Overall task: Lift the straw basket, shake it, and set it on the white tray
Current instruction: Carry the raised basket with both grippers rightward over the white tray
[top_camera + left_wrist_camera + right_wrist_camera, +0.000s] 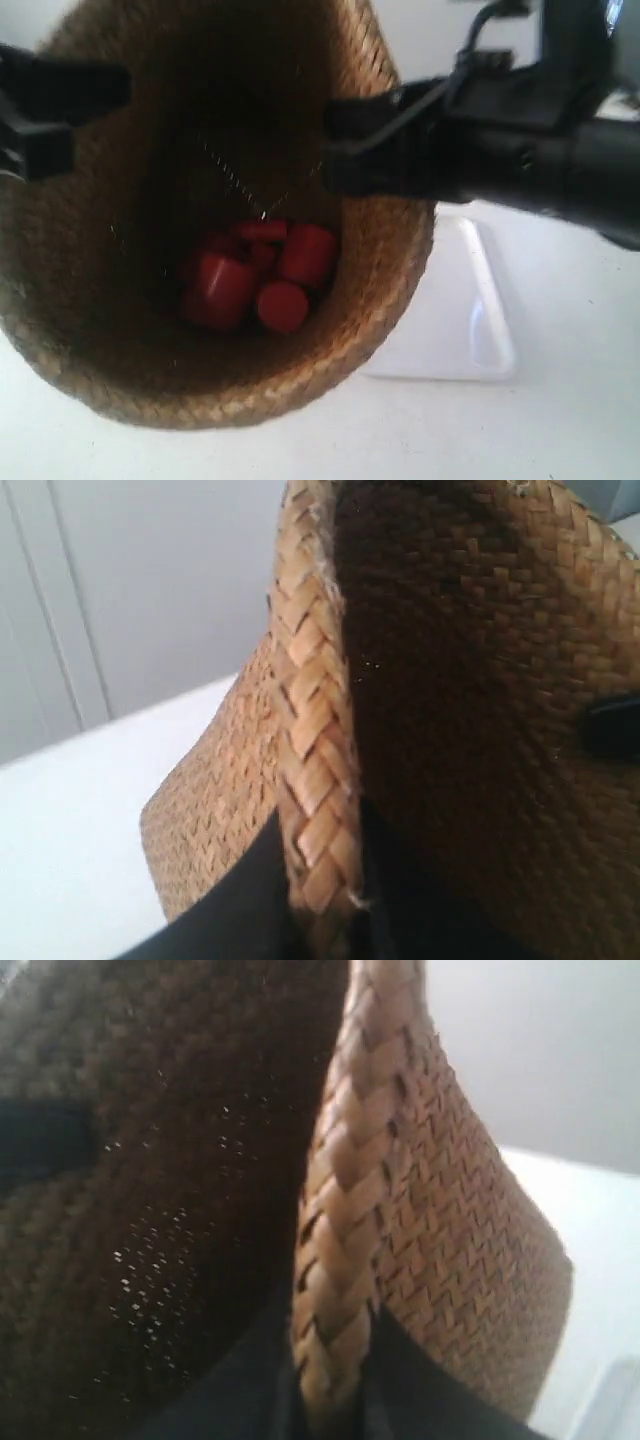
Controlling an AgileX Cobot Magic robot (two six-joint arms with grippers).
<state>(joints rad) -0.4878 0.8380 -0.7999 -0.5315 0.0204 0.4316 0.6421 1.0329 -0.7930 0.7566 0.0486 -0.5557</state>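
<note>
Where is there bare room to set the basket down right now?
The visible part of the white tray beside the straw basket is bare; so is the table past the tray's rim. Crowded: the basket's bottom, with red pieces.

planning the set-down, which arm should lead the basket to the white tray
Right, probably: left gripper and right gripper both pinch the straw basket rim, but only the right wrist view shows the white tray.

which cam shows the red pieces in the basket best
The exterior view: it looks straight into the basket and shows the red pieces heaped at its bottom. Both wrist views show only the braided rim and woven walls, no red pieces.
</note>
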